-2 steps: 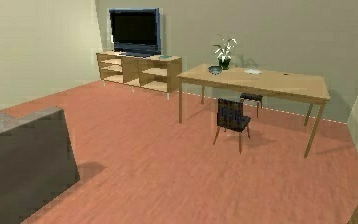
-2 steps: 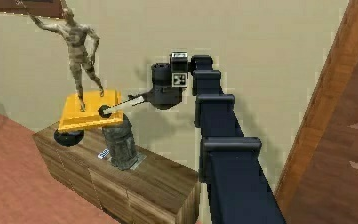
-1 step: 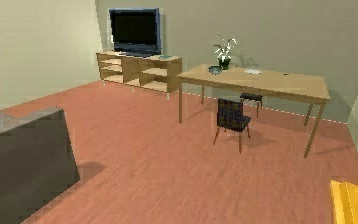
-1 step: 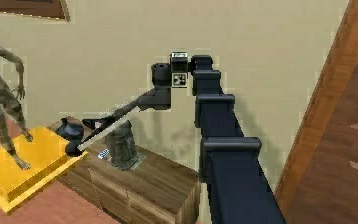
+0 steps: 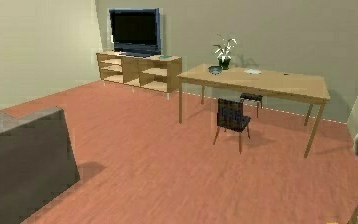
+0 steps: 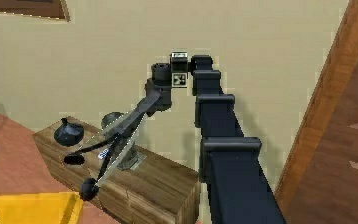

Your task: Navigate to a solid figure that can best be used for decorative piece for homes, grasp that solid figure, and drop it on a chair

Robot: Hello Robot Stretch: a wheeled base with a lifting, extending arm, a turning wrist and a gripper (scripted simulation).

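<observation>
dark arm (image 6: 232, 160) reaches toward a wooden cabinet (image 6: 167, 185) against the cream wall (image 6: 267, 50); whether the claw (image 6: 82, 172) holds anything, cannot tell.

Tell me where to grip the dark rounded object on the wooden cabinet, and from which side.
Probably the dark rounded object is best taken by its narrow top, from above: it stands upright on the wooden cabinet, its body bulges wide below, and the wall stands close behind it.

Reddish plank floor (image 5: 137, 150), tan table (image 5: 287, 85) (wood-grained), black chair (image 5: 232, 118).
</observation>
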